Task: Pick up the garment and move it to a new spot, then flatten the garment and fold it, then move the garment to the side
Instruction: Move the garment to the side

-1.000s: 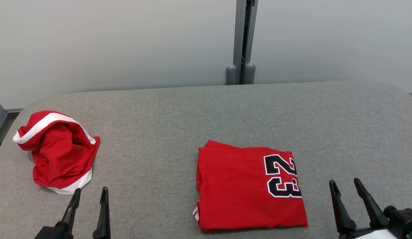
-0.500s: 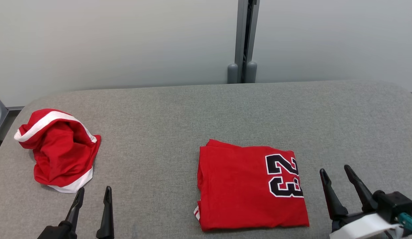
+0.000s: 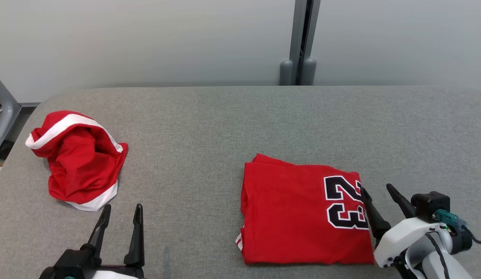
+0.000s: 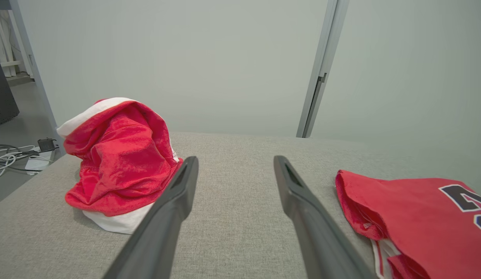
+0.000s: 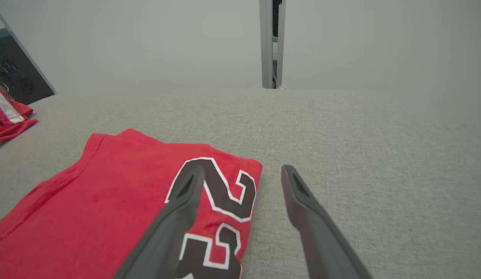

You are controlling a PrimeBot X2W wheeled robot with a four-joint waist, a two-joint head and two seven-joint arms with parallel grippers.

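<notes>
Red folded jersey (image 3: 302, 213), pictured on the table (image 3: 224, 124), is judged ready for moving aside. Left end effector (image 3: 123, 207) and right end effector (image 3: 376, 188) are spread, empty. All layers must be pinched together.

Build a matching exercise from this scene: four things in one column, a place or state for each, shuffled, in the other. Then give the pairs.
Things
1. folded jersey
2. crumpled garment
3. left gripper
4. right gripper

Places or states
A. bunched up at the left end of the table
B. open, at the folded jersey's numbered edge
C. lying flat, number 23 showing
D. open, over bare table near the crumpled garment

Pairs: 1-C, 2-A, 3-D, 4-B
</notes>
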